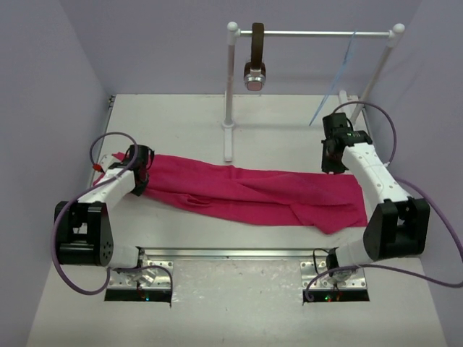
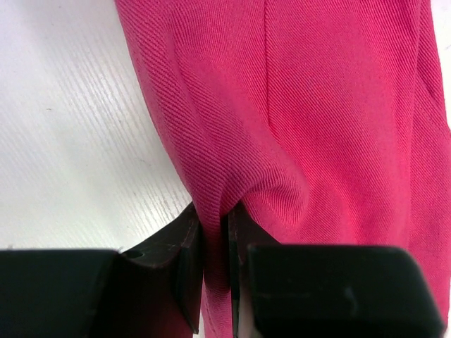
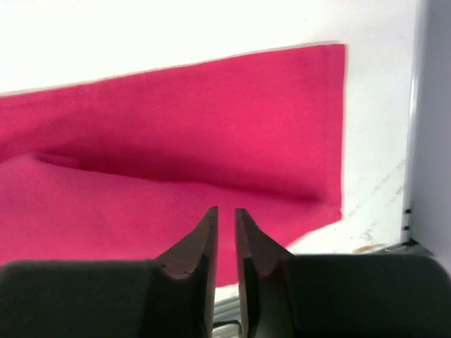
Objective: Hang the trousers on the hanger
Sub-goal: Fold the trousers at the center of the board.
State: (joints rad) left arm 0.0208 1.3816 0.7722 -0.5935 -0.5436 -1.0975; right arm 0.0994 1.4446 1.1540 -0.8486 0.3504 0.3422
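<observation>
The magenta-pink trousers lie stretched flat across the table from left to right. My left gripper sits at their left end and is shut on a pinched fold of the fabric; in the left wrist view the gripper has trousers cloth squeezed between the jaws. My right gripper hovers over the trousers' right end. In the right wrist view the gripper is slightly open and empty above the cloth. The pale blue hanger hangs from the rail at the back right, apart from both grippers.
A white rack stands at the back, with a horizontal rail, a left post just behind the trousers and a slanted right post. A pair of brown and silver headphones hangs from the rail.
</observation>
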